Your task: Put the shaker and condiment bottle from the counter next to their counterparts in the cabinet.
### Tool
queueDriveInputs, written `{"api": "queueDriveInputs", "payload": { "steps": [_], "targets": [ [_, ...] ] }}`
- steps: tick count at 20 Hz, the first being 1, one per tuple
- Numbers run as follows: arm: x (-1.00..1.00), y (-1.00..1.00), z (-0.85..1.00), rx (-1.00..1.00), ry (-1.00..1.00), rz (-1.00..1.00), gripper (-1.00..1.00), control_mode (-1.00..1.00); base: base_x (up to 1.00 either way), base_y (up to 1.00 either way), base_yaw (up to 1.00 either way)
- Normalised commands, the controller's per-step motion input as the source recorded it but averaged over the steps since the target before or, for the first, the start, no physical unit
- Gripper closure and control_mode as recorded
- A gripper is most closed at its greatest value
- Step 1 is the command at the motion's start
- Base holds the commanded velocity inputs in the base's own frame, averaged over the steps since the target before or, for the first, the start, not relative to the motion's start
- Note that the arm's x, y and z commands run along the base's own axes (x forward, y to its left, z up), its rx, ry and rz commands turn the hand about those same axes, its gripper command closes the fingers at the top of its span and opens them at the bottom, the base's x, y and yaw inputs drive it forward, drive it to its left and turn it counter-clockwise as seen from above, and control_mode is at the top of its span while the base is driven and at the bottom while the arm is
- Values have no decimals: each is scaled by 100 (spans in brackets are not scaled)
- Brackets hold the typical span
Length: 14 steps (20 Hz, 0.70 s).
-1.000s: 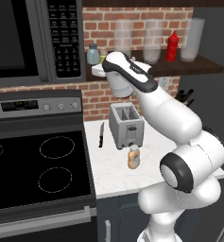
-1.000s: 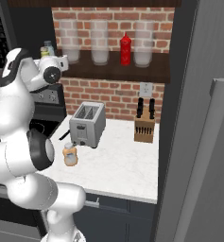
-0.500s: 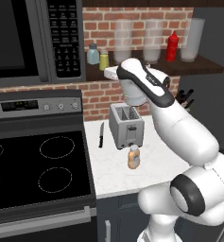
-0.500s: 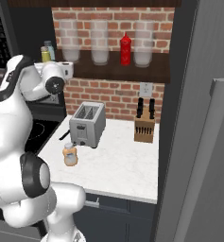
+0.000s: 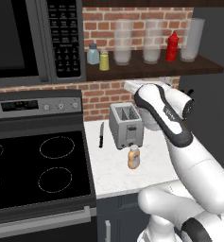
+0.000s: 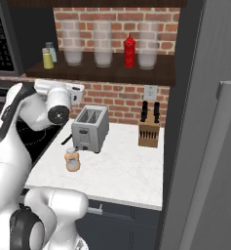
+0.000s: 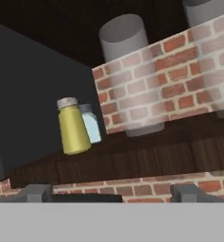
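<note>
Stretching across the wall, the dark wooden cabinet point(image 5: 198, 69) carries the yellow-green shaker point(image 5: 104, 60) at its left end, standing upright just beside the pale blue-grey shaker point(image 5: 92, 54), with the red squeeze bottle point(image 5: 171, 47) well off to the right among tall clear jars. Down below on the white counter point(image 5: 153, 165), the toaster point(image 5: 125, 125) sits at the back and the small orange-tan condiment bottle point(image 5: 133, 157) stands in front of it, upright and apart from it. The gripper point(image 7: 111, 193) hangs below shelf level with its jaws spread wide and nothing between them, fingertips point(image 7: 35, 191) well clear of the shaker.
</note>
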Motion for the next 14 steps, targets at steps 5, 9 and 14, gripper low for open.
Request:
{"api": "queueDriveInputs", "payload": {
  "steps": [5,9,14],
  "targets": [
    [-79,-3,-32,0,23,-24,-100,-100,0,0,0],
    [-69,0,-57,0,20,-42,-100,-100,0,0,0],
    [-56,0,-72,0,9,-57,-100,-100,0,0,0]
  ]
}}
